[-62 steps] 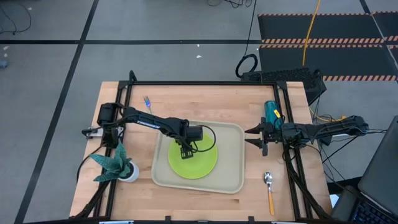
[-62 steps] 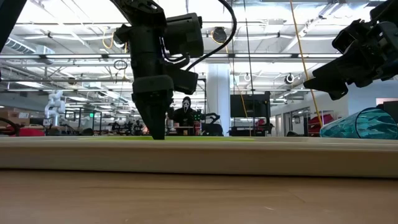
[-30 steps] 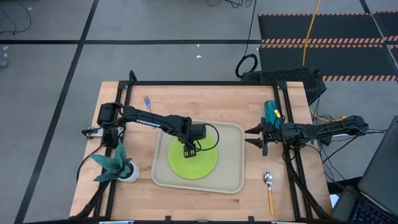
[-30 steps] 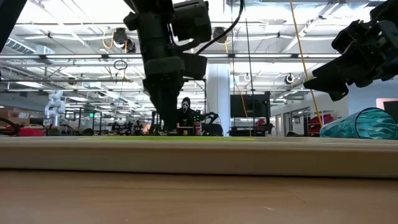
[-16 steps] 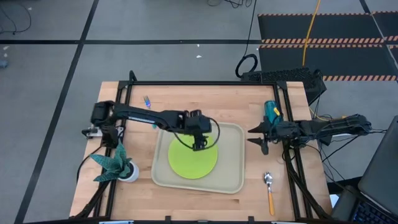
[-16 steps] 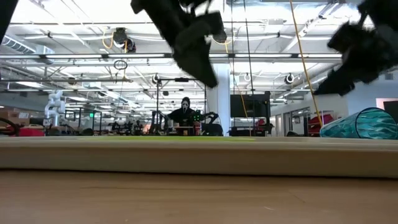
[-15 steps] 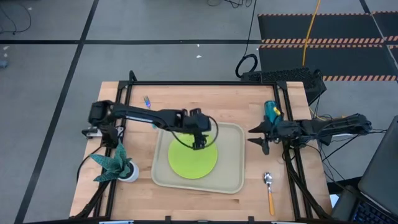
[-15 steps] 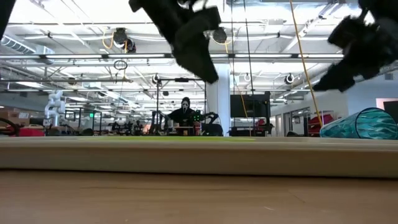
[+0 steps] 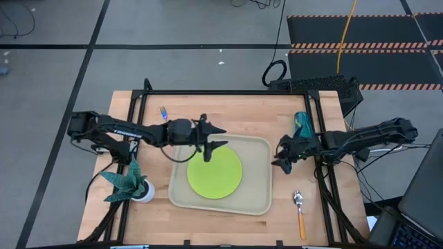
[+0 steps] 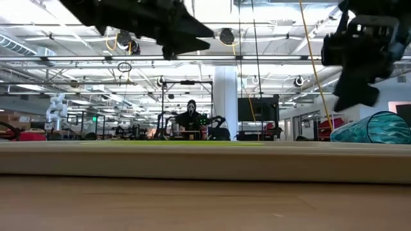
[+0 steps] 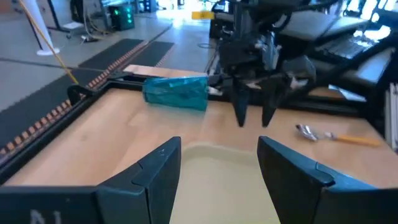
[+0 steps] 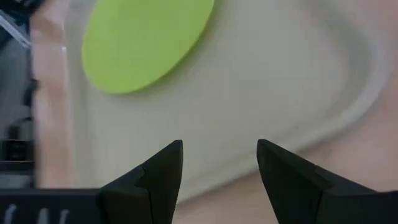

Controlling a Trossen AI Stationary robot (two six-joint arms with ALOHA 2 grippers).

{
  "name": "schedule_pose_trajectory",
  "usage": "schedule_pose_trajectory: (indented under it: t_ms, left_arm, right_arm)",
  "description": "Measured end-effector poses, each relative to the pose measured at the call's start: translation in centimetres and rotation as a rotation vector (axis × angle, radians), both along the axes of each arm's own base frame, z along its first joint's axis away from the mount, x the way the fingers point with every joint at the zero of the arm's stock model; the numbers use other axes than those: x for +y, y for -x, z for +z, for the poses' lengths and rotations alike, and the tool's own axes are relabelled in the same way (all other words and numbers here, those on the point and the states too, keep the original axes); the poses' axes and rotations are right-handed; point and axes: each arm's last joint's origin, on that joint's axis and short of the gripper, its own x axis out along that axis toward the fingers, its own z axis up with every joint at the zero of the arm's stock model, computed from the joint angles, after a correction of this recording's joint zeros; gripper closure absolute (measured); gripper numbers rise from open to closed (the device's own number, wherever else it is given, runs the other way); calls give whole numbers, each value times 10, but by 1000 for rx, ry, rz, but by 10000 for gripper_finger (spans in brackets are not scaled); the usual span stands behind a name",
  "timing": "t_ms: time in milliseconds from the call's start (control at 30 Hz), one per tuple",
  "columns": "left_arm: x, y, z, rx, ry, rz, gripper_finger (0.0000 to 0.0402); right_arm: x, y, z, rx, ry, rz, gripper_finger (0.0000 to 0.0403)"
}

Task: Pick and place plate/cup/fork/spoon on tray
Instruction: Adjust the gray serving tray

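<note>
The lime-green plate (image 9: 214, 173) lies flat on the beige tray (image 9: 259, 181) in the middle of the table. My left gripper (image 9: 215, 137) hangs open above the plate's far edge, nearly level and pointing toward the table's right. Off the tray's right rim, my right gripper (image 9: 279, 158) is open and slants down toward the tray (image 12: 292, 87) and plate (image 12: 146, 43). The teal cup (image 9: 301, 123) lies on its side on the table behind it. The orange-handled spoon (image 9: 299, 207) lies near the front right. The blue-handled fork (image 9: 164, 112) lies at the far left.
A teal leafy plant in a white pot (image 9: 129, 185) stands at the table's front left, beside the tray. A black frame runs along the table's edges (image 9: 228, 92). Bare wood lies between the tray and the far edge.
My left gripper has risen off the plate and moved a little toward the table's far side. It has tipped from pointing straight down to nearly level and stays open. My right gripper has rolled and tipped down toward the tray's right rim. The plate has stayed put.
</note>
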Motion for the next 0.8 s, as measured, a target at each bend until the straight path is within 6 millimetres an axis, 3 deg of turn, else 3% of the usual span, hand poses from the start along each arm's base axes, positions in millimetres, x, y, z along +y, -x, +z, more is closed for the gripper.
schedule_pose_trajectory:
  t_ms: [133, 267, 433, 800]
  left_arm:
    - [-6, 8, -9, 14, -70, 11, 188]
    - [-14, 12, -19, 55, -126, -11, 188]
    - [-21, 16, -29, 111, -185, -37, 188]
    - [-28, 29, -41, -13, -245, -8, 188]
  right_arm:
    - [4, 2, -11, 147, -148, -85, 204]
    - [5, 0, -14, 182, -216, -194, 204]
    - [6, -5, -16, 164, -235, -342, 204]
    - [21, -18, -34, 219, -255, -449, 204]
